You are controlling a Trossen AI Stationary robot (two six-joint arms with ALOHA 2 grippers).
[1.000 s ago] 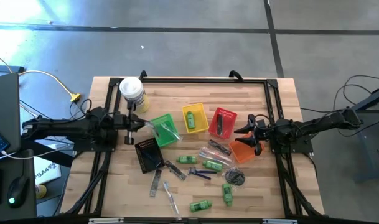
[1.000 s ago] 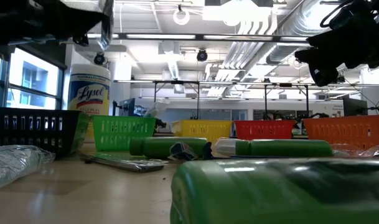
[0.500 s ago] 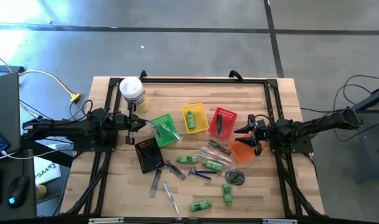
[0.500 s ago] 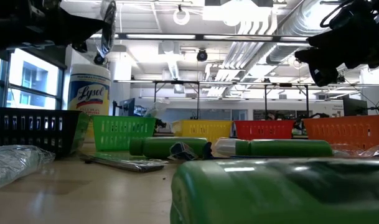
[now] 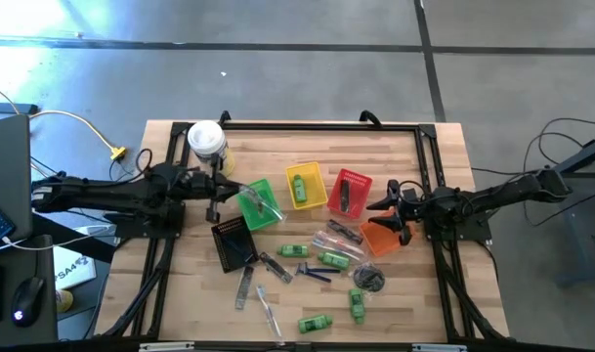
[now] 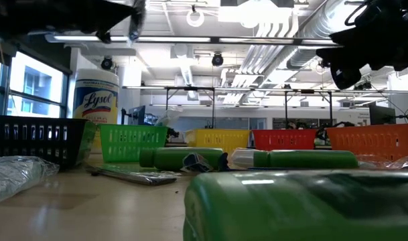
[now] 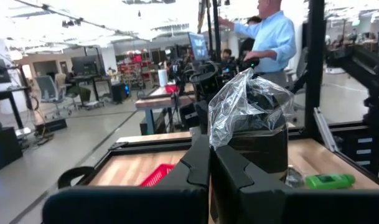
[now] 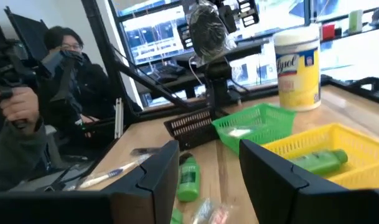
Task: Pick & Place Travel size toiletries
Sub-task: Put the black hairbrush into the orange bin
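Wooden tabletop [image 5: 277,147] strewn with toiletries below green basket [image 5: 257,203]; left gripper [image 7: 209,163] above that basket pinched shut on crinkly wrapped piece [image 7: 248,102], judged light, slippery, best held by wrapper; right gripper [image 8: 208,163] parted, empty, well right

The left gripper [image 5: 215,188] with its clear-wrapped item [image 7: 248,102] seemingly moved toward the green basket [image 5: 257,204].

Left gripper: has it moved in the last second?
Yes. The left gripper, shut on a clear-wrapped item, has moved from beside the canister toward the green basket.
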